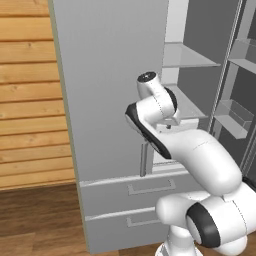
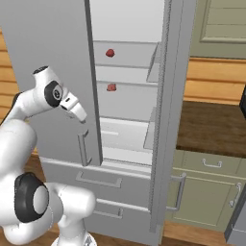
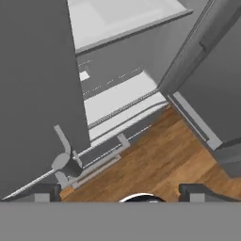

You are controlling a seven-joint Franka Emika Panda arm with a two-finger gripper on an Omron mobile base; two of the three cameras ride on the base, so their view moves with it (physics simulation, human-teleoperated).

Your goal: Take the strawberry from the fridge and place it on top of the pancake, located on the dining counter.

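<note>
Two red items sit inside the fridge, seen from the right base view: a small dark-red strawberry on the upper shelf, a paler pinkish-red piece on the shelf below. Left door shut, its bar handle low beside the gap; right door swung open. Two drawers below. Claw hangs in front of the left door, well apart from the berry, jaws spread wide and holding nothing, pointed down at the wood floor by the fridge's base. Right of the fridge, green cabinets under a dark worktop.
</note>
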